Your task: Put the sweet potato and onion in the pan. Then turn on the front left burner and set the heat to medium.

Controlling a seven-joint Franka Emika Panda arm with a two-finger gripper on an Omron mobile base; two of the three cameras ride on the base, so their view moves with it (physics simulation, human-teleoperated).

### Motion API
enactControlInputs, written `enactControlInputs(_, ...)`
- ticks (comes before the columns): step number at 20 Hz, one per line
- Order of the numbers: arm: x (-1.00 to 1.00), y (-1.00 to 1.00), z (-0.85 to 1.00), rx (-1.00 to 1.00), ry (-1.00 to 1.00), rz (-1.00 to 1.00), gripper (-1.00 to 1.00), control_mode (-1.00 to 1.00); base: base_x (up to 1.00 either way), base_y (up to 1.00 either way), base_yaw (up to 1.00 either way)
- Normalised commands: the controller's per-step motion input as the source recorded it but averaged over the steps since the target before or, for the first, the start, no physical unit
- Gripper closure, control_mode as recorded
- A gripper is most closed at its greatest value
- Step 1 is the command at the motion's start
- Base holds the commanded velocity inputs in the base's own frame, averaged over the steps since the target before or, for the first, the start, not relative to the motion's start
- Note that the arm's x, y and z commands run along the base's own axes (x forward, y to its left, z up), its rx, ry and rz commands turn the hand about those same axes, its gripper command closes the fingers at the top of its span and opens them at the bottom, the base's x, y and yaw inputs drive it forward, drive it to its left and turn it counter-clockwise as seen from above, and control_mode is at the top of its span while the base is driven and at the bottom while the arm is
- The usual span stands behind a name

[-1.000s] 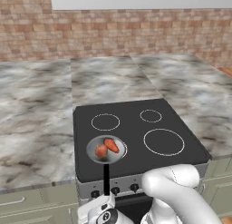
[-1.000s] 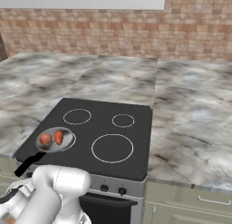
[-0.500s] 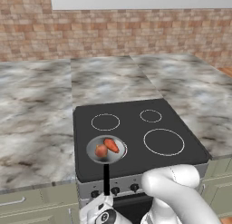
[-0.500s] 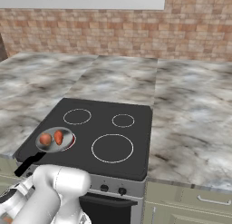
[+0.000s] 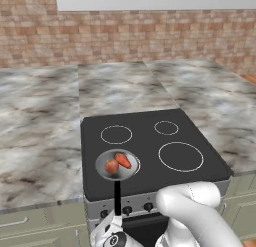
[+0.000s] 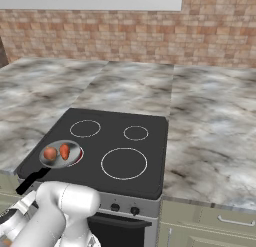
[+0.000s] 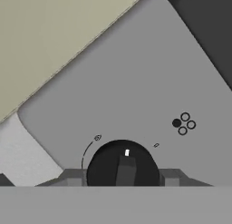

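Dark finger tips of the gripper sit clamped either side of a black stove knob on the grey control panel. Up on the glass stovetop, the pan rests over the front left burner, holding the sweet potato and onion side by side

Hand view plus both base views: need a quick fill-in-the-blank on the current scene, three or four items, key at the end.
1. The sweet potato and the onion both lie inside the ____.
2. The pan's black handle points toward the ____ edge of the stovetop.
3. In the hand view, the gripper straddles a round black ____ on the grey panel.
4. The wall behind the counter is made of ____.

Missing words: pan; front; knob; brick
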Motion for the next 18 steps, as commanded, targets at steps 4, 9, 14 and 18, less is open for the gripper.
enactControlInputs(4, 0.00, 0.00, 0.00, -0.19, 0.00, 0.00, 1.00, -1.00, 0.00, 0.00, 0.00)
enactControlInputs(9, 0.00, 0.00, 0.00, -0.18, 0.00, 0.00, 1.00, -1.00, 0.00, 0.00, 0.00)
enactControlInputs(14, 0.00, 0.00, 0.00, -0.18, 0.00, 0.00, 1.00, -1.00, 0.00, 0.00, 0.00)
enactControlInputs(18, 0.00, 0.00, 0.00, -0.18, 0.00, 0.00, 1.00, -1.00, 0.00, 0.00, 0.00)
